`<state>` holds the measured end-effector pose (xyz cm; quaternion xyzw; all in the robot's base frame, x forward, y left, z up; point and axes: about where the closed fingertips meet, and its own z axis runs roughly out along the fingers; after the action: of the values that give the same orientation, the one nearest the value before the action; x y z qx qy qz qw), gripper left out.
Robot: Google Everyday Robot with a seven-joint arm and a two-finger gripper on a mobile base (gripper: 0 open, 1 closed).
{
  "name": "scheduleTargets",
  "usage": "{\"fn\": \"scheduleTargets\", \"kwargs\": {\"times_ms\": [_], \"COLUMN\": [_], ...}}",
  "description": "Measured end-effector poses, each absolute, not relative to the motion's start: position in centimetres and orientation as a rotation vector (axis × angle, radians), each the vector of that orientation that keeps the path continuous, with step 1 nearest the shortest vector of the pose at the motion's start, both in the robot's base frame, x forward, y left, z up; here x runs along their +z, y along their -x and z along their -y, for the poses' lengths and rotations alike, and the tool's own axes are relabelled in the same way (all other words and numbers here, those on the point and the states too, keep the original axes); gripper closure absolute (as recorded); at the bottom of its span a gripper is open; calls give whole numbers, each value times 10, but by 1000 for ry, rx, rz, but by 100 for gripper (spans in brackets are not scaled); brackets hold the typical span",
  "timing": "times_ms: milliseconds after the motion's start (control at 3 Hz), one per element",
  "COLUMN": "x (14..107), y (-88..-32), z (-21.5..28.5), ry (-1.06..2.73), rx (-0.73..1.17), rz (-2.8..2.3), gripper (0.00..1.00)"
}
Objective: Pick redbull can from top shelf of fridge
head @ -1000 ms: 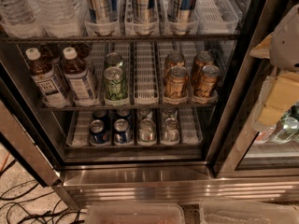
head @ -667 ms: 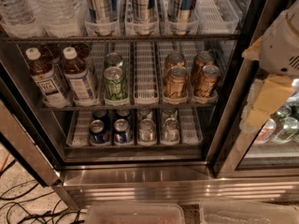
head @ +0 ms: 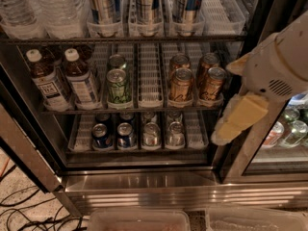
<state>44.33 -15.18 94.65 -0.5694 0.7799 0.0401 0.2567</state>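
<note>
Here, we see the tool (head: 232, 128) hanging outside the fridge (head: 144, 182), in front of its right door frame and well below the top shelf (head: 57, 40). It is wide open. The redbull can (head: 147, 3) stands upright in the middle clear cup at that shelf's front rail, flanked by blue-panelled cans (head: 103, 4). The cup, we judge, keeps it forward for easy reach. The tool must rise and move left.
</note>
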Motion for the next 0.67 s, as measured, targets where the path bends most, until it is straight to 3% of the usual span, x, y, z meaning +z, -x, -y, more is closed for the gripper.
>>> {"fn": "scheduleTargets", "kwargs": {"times_ms": [667], "x": [952], "y": [-437], "z": [113], "ry": [1241], "rx": [251], "rz": [-1923], "gripper": [0]}}
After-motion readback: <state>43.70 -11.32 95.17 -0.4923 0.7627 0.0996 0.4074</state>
